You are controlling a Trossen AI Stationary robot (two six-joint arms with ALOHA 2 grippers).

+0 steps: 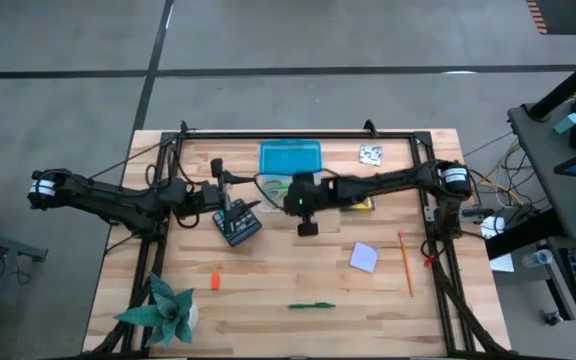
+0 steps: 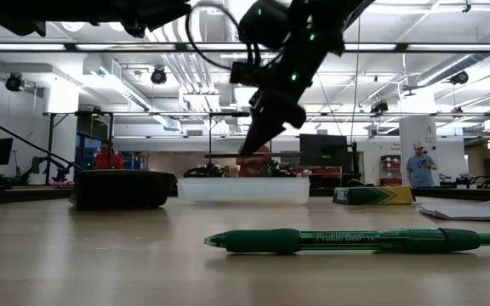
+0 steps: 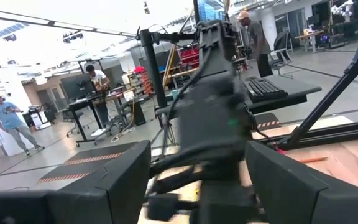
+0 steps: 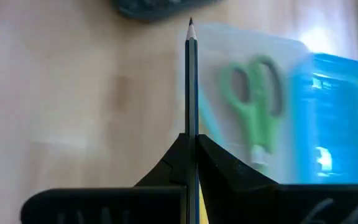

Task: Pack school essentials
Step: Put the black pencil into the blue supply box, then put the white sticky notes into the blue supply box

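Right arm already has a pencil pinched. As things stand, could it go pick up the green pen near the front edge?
Probably not yet: the right gripper is shut on a dark pencil. The green ballpoint pen lies alone on bare wood, so its approach looks free.

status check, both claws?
Right claw shut on pencil, above clear case holding scissors. Left claw idle near calculator. Nothing blocking.

The wooden table [image 1: 268, 290] carries a scattered spread. A green pen [image 1: 311, 306] lies near the front edge, an orange eraser [image 1: 215, 281] to its left, the spiky plant decoration [image 1: 166, 308] at the front-left corner. A lavender note pad [image 1: 364, 257] sits beside an orange pencil [image 1: 405, 264]; the blue-lidded clear case [image 1: 290, 158] rests at the back.
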